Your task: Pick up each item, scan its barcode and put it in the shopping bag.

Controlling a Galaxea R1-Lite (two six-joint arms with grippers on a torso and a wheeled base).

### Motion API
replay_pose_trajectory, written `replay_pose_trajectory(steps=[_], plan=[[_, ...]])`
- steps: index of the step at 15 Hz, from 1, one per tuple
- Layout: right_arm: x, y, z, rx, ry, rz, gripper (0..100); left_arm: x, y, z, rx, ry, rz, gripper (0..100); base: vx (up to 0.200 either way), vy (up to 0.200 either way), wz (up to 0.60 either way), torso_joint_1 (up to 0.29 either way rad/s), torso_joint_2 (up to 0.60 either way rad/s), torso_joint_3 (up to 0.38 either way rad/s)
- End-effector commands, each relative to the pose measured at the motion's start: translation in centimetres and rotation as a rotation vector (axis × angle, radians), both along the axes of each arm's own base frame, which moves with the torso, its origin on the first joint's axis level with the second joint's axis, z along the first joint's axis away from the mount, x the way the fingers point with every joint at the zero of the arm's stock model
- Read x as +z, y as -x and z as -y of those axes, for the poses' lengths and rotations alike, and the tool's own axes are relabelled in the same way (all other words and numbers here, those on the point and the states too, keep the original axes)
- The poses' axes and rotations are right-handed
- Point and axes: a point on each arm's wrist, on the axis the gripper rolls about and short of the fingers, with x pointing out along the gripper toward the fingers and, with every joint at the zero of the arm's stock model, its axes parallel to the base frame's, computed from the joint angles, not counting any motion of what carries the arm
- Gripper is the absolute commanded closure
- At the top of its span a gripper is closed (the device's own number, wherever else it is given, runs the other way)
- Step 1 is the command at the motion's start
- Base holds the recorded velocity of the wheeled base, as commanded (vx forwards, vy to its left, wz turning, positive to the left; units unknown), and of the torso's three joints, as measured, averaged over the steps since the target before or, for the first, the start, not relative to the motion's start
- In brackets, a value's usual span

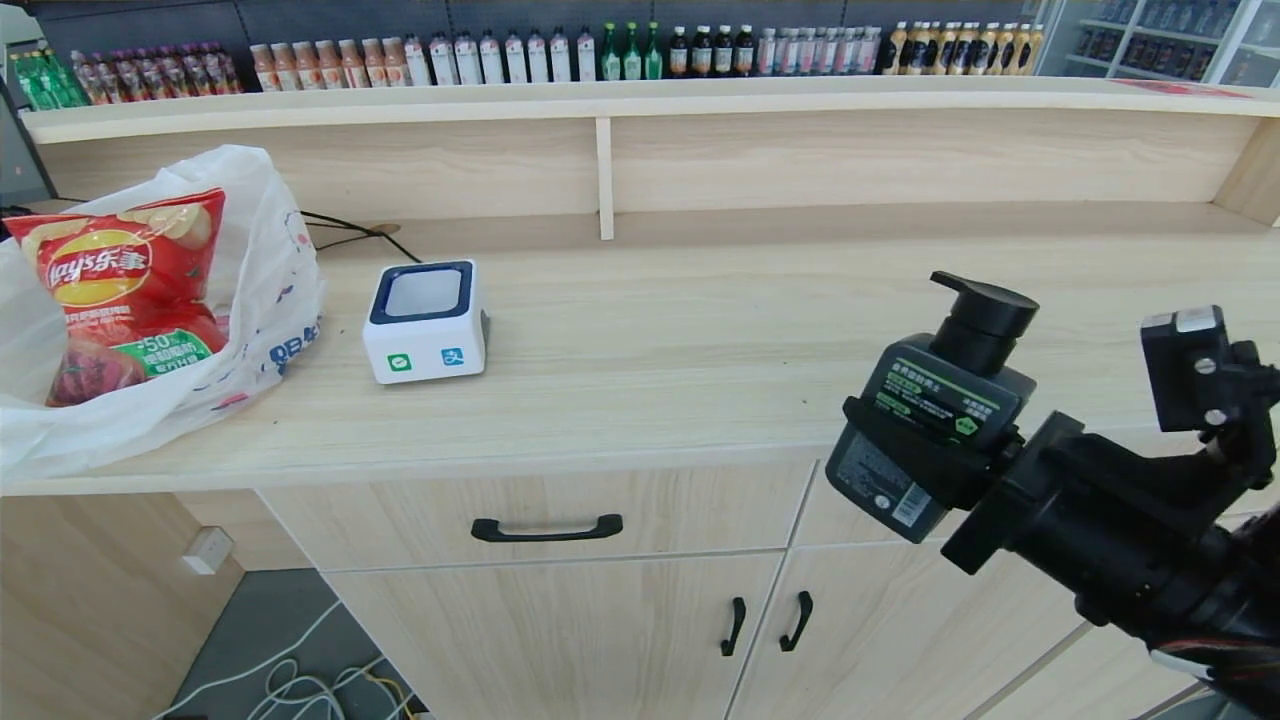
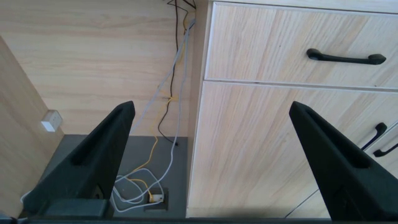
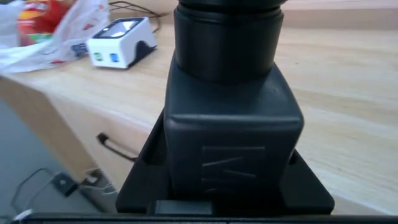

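the right end effector (image 1: pixel 925 450) is clamped on a dark pump bottle (image 1: pixel 940 400), its jaws pressed against the two sides of the squarish body. it holds the bottle tilted in the air at the right front edge of the table (image 1: pixel 680 340). the bottle looks like rigid plastic with flat faces, a round black pump head and a green-and-white label. a small white patch low on one side is probably the barcode. flat, hard walls should sit firmly in the grip.

the step in hand appears to be the scan: the item is lifted but well apart from the barcode scanner (image 1: pixel 427 320), a small white cube with a dark blue frame around a pale window on top. the next move calls for carrying the bottle across to the left and turning it so the barcode patch faces that window.

further left on the table slumps the shopping bag (image 1: pixel 265 290), thin crinkly white plastic with its mouth open, and a glossy red bag of chips (image 1: pixel 125 290) already lies inside.

the left end effector (image 2: pixel 211 107) hangs low before the wooden cabinet fronts, fingers spread and holding nothing.
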Motion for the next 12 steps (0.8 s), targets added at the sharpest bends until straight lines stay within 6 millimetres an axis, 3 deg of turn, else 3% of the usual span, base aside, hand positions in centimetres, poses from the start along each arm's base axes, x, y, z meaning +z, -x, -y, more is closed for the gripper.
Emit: replay_pose_trajectory(steps=[1,5,9,12], plan=[[1.0,0.8,0.3,0.082,-0.064,0.007,100,0.0,0.0,0.0,0.000,0.001,0.000,0,0.000,0.000,0.00,0.000,0.00,0.000],[1.1,1.1,-0.4,0.319,-0.135,-0.083,100,0.0,0.0,0.0,0.000,0.001,0.000,0,0.000,0.000,0.00,0.000,0.00,0.000],[3.7,1.9,-2.8,0.509,-0.371,-0.196,100,0.0,0.0,0.0,0.000,0.001,0.000,0,0.000,0.000,0.00,0.000,0.00,0.000],[5.6,1.2,-4.6,0.581,-0.457,-0.213,100,0.0,0.0,0.0,0.000,0.001,0.000,0,0.000,0.000,0.00,0.000,0.00,0.000]])
